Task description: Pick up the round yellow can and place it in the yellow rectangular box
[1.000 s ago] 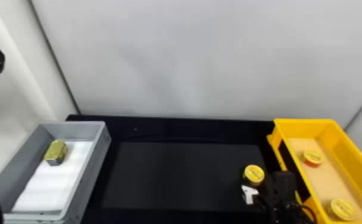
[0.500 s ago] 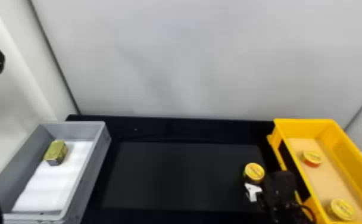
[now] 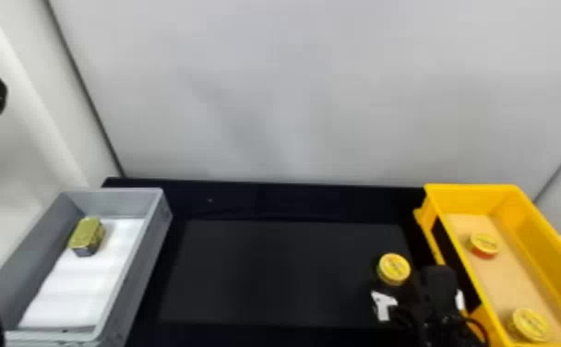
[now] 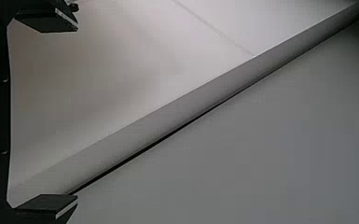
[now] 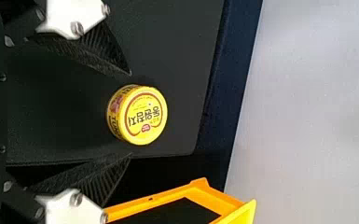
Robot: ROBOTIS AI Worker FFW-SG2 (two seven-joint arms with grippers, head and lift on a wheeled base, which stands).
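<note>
We had the round yellow can (image 3: 394, 268) upright on the black mat (image 3: 284, 272), straight ahead of our right gripper (image 5: 130, 114), centred on the gap between its spread fingers. That gripper, the nearer, was low beside the yellow box (image 3: 473, 198), pointing forward; our left gripper (image 4: 78, 113) was off by the side wall, fingers apart.

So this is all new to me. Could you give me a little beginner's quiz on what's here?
1. What stands in the yellow box?
2. True or false: the right gripper is open, near the can on the black mat.
3. Where is the boxy tin? (a) yellow box (b) grey box (c) black mat

Key: 1. two round cans; 2. true; 3. b
</note>
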